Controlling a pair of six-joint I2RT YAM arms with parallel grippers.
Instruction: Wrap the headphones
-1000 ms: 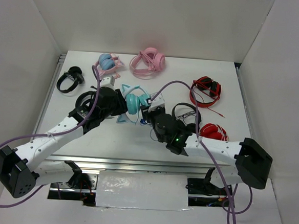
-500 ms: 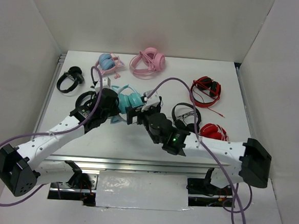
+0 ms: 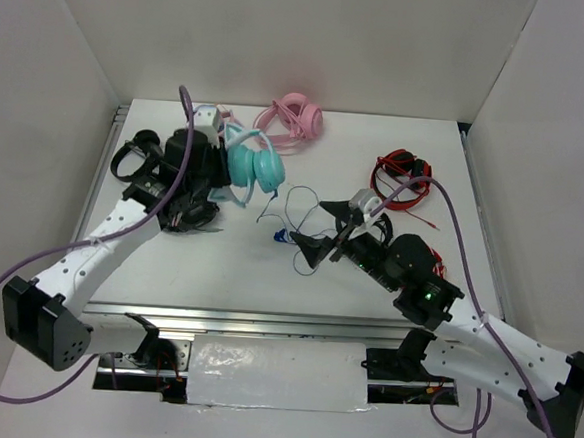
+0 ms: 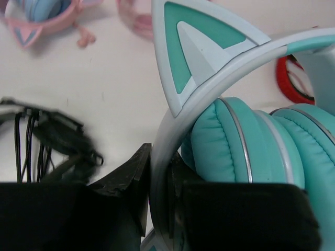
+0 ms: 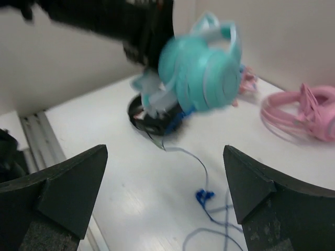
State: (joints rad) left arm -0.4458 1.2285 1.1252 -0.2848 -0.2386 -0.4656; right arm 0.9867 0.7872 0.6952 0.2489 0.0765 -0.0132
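Note:
The teal cat-ear headphones hang in the air at the back left, held by my left gripper. In the left wrist view the left gripper is shut on their pale headband, with the teal cups just right of it. Their thin blue cable trails down onto the table and ends in a blue plug. My right gripper is open and empty, high over the table just right of the plug. In the right wrist view the gripper faces the headphones, with the plug between its fingers.
An all-pink pair lies at the back and a pink-and-blue pair behind the left arm. Black headphones lie at the far left, another black pair under the left arm, and red ones at the right.
My left gripper has carried the teal headphones up and to the back left. My right arm has pulled back to the right. The cable now trails loose across the table.

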